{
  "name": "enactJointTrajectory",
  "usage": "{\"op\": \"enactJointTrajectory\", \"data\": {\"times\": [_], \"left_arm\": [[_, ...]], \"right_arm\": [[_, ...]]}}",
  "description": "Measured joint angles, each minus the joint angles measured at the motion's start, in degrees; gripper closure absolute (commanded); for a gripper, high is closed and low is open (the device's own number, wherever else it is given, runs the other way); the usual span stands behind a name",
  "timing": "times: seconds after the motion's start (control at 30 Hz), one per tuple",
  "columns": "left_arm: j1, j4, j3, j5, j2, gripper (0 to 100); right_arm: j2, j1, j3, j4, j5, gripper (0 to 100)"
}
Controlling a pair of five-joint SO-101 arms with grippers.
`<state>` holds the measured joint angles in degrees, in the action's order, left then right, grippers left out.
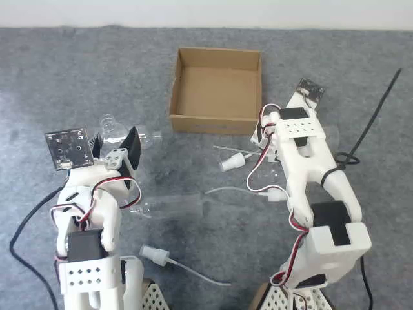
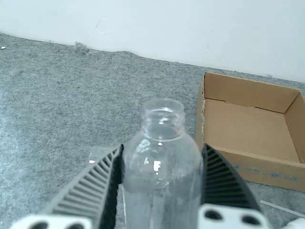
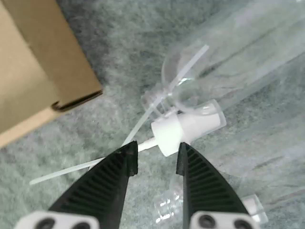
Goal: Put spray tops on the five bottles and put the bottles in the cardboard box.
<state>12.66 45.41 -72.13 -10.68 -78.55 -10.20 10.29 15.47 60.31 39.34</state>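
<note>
My left gripper (image 2: 159,191) is shut on a clear, capless bottle (image 2: 162,157), its open neck pointing past the fingertips; from above, this bottle (image 1: 112,131) is at the left of the table. My right gripper (image 3: 156,160) stands open just short of a white spray top (image 3: 187,130), whose thin tube runs between the fingers. That spray top (image 1: 232,161) lies in front of the empty cardboard box (image 1: 216,121), next to the right gripper (image 1: 257,147).
A bottle (image 1: 173,206) lies mid-table and another (image 1: 152,139) beside the held one. Clear bottles (image 3: 238,47) lie close by the right gripper. Two more spray tops with tubes lie at mid right (image 1: 275,194) and near the front (image 1: 155,253). The surface is grey carpet.
</note>
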Motion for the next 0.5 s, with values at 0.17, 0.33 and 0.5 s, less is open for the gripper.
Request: {"op": "enactJointTrajectory", "data": {"times": [0.17,0.33,0.5], "left_arm": [[0.0,0.0,0.0,0.0,0.0,85],[0.0,0.0,0.0,0.0,0.0,85],[0.0,0.0,0.0,0.0,0.0,85]], "right_arm": [[-0.4,-1.1,-0.1,0.0,0.9,87.3],[-0.4,-1.1,-0.1,0.0,0.9,87.4],[-0.8,-3.2,-0.1,0.0,0.9,87.5]]}}
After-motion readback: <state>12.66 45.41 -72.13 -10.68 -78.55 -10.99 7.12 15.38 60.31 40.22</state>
